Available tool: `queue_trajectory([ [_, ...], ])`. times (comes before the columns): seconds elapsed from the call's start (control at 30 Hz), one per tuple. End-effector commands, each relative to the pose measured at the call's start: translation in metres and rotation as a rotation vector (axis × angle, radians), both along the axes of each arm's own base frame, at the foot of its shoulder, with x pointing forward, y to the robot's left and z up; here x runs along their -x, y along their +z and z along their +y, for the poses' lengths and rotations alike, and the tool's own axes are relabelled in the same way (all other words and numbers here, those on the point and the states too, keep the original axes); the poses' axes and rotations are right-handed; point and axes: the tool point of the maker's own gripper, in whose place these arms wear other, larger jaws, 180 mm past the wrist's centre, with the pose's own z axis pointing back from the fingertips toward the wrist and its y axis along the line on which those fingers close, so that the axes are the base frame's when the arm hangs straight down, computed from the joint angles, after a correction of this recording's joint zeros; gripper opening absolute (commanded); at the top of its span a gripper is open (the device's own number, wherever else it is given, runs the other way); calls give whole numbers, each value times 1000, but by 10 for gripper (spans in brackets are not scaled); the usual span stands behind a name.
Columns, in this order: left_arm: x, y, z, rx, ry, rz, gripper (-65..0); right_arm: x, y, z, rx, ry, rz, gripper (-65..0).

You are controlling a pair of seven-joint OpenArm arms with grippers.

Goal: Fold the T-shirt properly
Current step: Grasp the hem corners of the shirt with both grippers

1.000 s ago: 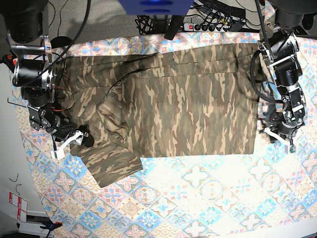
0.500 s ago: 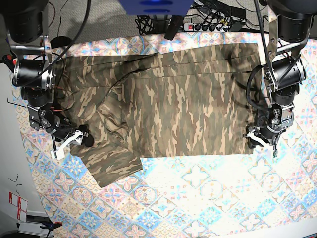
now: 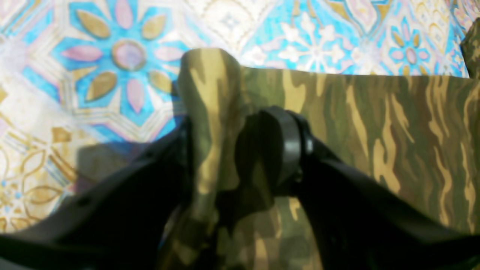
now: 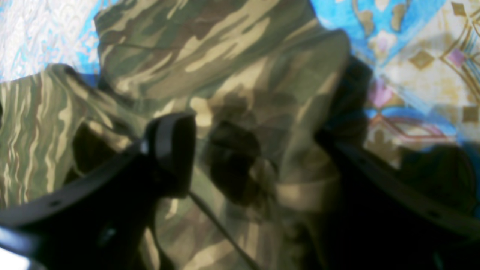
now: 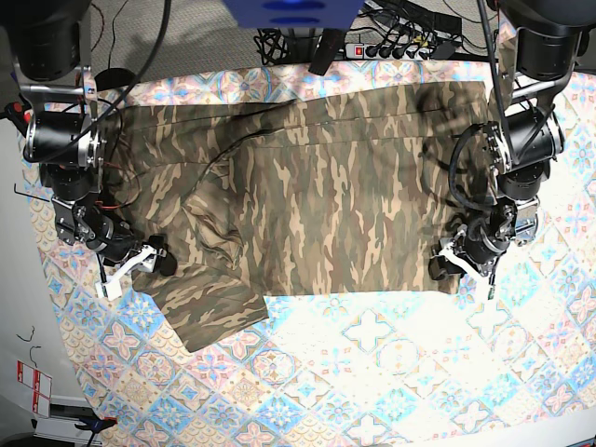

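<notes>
The camouflage T-shirt (image 5: 307,196) lies spread across the desk (image 5: 391,372) on the patterned tablecloth (image 5: 372,335). Left gripper (image 3: 240,146) has its fingers (image 3: 285,146) closing on a raised fold at the shirt's hem corner. Right gripper (image 4: 255,150) has bunched sleeve cloth between its fingers at the opposite side, not yet closed on it.

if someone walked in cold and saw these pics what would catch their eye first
The big camouflage T-shirt spread flat over most of the table, set against the bright pastel flower-tile tablecloth. Next, the two arms at its near corners: the left gripper has a bunched fold of the hem between its fingers, and the right gripper sits at the sleeve corner with cloth between its fingers too.
</notes>
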Motion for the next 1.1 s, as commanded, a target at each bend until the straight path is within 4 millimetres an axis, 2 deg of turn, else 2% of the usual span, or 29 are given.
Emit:
queue_trajectory([
  [0.0,7,-6,-7,-14,-52,52,-453,8,-6,-1,28,38,54,-247],
  [0.1,7,-6,-6,-15,-51,52,-598,8,-6,-1,28,38,54,-279],
  [0.17,7,-6,-5,-17,-50,52,-650,8,-6,-1,28,38,54,-311],
  [0.37,7,-5,-4,-18,-49,52,-650,9,-6,-1,28,39,55,-378],
  [0.43,7,-6,-4,-19,-51,54,-650,9,-6,-1,28,39,55,-440],
  [0.57,10,-5,8,-29,-36,70,-650,11,-8,1,23,44,72,-642],
  [0.77,17,-6,26,-32,-10,109,-650,15,-10,1,25,55,99,-635],
  [0.83,19,-2,44,-42,20,112,-650,15,-10,1,24,54,97,-639],
  [0.9,19,0,50,-37,37,112,-650,14,-10,1,24,53,94,-639],
  [1.07,14,13,69,-71,41,107,-650,2,-1,-1,15,17,21,-639],
])
